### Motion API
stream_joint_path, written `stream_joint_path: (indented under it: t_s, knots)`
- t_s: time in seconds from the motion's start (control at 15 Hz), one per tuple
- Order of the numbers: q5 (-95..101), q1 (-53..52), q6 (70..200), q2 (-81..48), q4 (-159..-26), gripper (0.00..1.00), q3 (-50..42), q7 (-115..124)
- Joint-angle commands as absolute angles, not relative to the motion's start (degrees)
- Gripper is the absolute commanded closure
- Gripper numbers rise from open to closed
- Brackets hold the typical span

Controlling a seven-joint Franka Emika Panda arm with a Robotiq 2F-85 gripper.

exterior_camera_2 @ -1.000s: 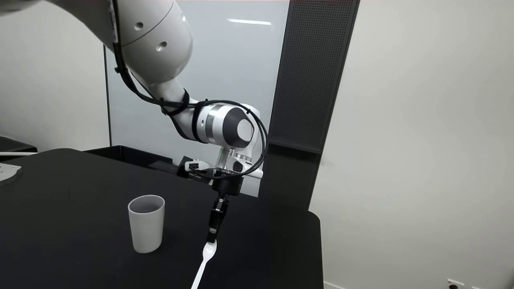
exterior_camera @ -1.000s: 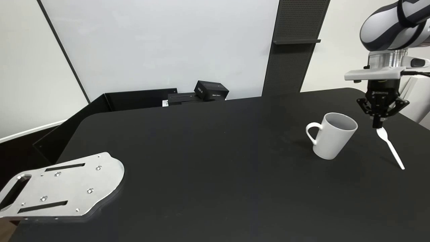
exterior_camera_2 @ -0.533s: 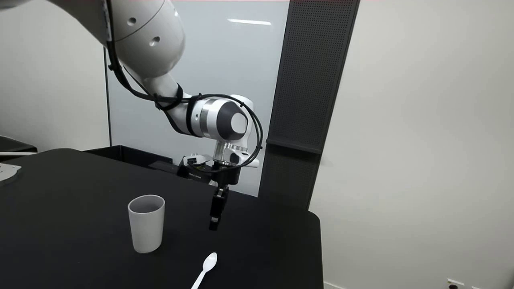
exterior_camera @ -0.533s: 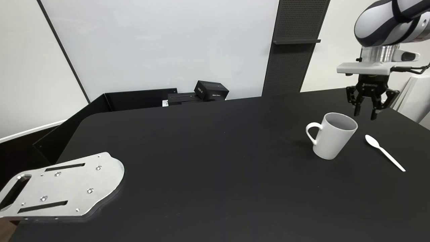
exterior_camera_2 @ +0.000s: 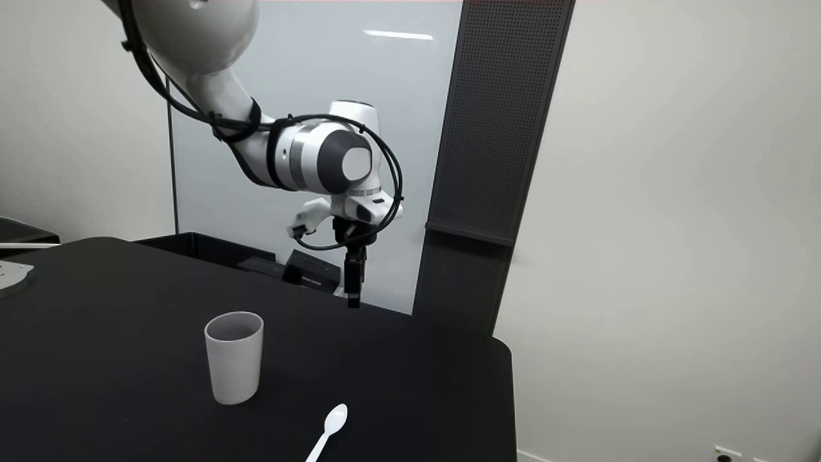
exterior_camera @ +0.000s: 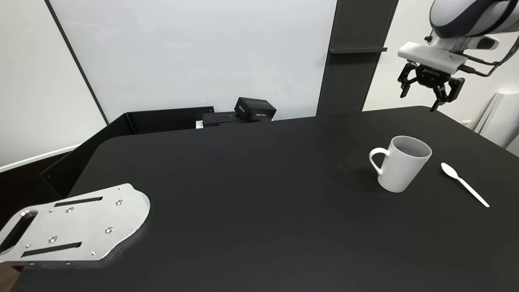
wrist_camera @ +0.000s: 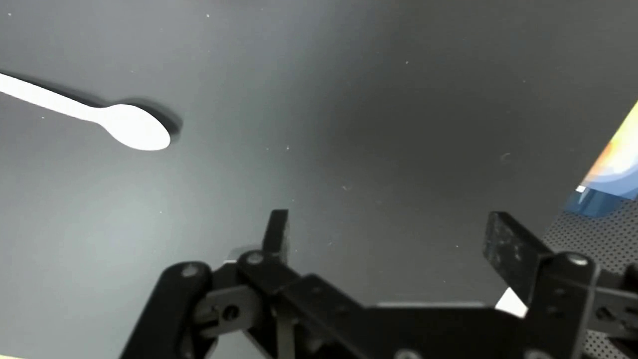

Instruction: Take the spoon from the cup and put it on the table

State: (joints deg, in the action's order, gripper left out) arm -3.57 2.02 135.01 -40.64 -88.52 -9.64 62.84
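The white spoon (exterior_camera: 449,170) lies flat on the black table (exterior_camera: 259,219), beside the white cup (exterior_camera: 403,168). In an exterior view the cup (exterior_camera_2: 235,366) stands upright, its handle hidden, and the spoon (exterior_camera_2: 335,418) is cut off by the lower border. Well above the table and clear of both objects hangs my gripper (exterior_camera: 418,102), its fingers spread wide. The wrist view confirms an open gripper (wrist_camera: 389,219) with only tabletop showing between the fingertips, while the spoon (wrist_camera: 134,127) lies off to the upper left.
A silver metal plate (exterior_camera: 97,227) with slots rests at the table's far end from the cup. Behind the table's back edge sits a small black box (exterior_camera: 255,109). A dark perforated panel (exterior_camera_2: 500,128) stands against the wall.
My gripper has opened and released the spoon, which came to lie flat on the table. Since then the arm has risen away from it and tilted. The cup has not moved.
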Motion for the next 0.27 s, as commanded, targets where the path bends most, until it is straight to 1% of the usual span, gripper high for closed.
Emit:
stream_joint_path:
  t_s: [0.0,0.2]
  knots:
    - [-4.0,1.7,135.6,-39.9,-89.3,0.00,-9.9,62.5]
    - [-4.1,1.7,136.2,-38.6,-90.8,0.00,-9.9,62.4]
